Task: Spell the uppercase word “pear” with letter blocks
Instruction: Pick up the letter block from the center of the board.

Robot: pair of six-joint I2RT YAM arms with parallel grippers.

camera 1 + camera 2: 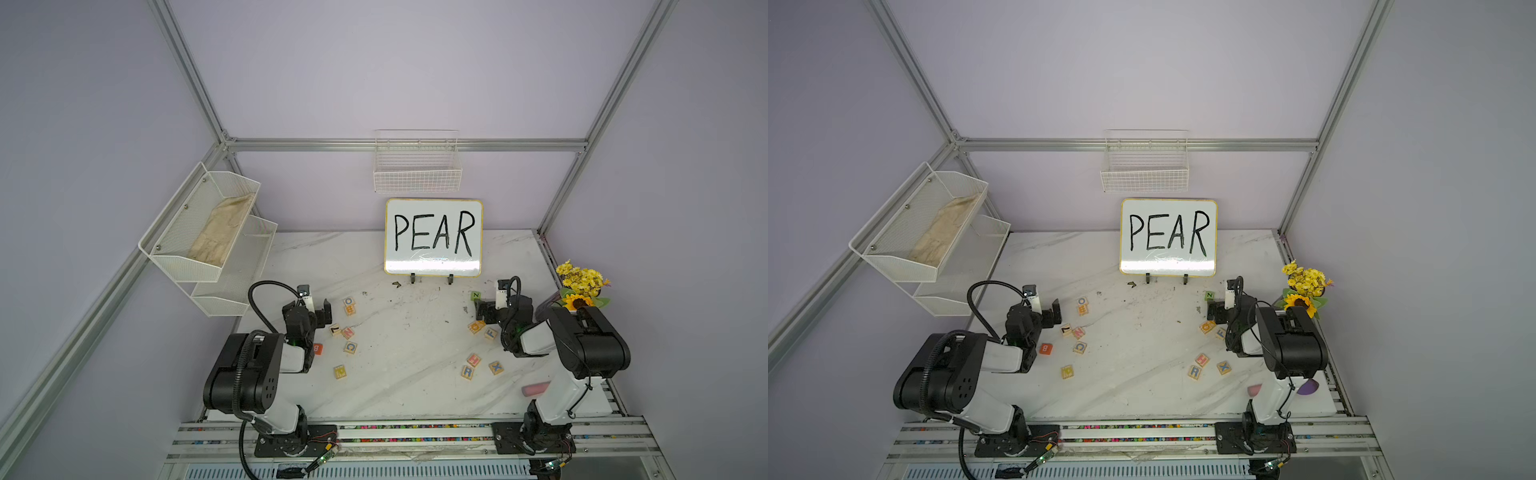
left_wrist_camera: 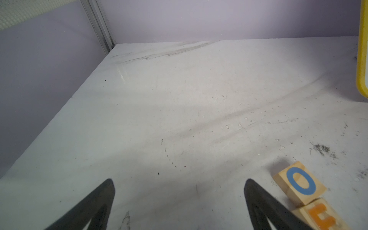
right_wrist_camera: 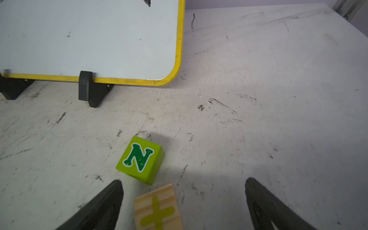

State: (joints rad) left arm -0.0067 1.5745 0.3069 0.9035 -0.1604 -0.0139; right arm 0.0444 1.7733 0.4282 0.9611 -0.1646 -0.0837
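Note:
Pale wooden letter blocks lie scattered on the white table (image 1: 399, 374). The blue R block (image 1: 467, 372) (image 1: 1194, 372) sits at the front right, beside H and X blocks. An E block (image 1: 350, 310) (image 2: 322, 216) touches a blue O block (image 2: 300, 183) at the left. A block with an orange letter (image 1: 476, 326) lies near my right arm and one with a yellow letter (image 1: 340, 371) at the front left; I cannot read either. My left gripper (image 2: 179, 182) (image 1: 309, 311) is open over bare table. My right gripper (image 3: 183, 182) (image 1: 494, 307) is open, with a green-plus block (image 3: 158, 209) between its fingers, untouched.
A solid green N cube (image 3: 141, 159) (image 1: 476, 295) lies just ahead of my right gripper. An orange B cube (image 1: 1046, 348) sits by my left arm. The PEAR whiteboard (image 1: 433, 237) stands at the back, flowers (image 1: 582, 286) at the right edge, a mesh shelf (image 1: 208, 232) on the left.

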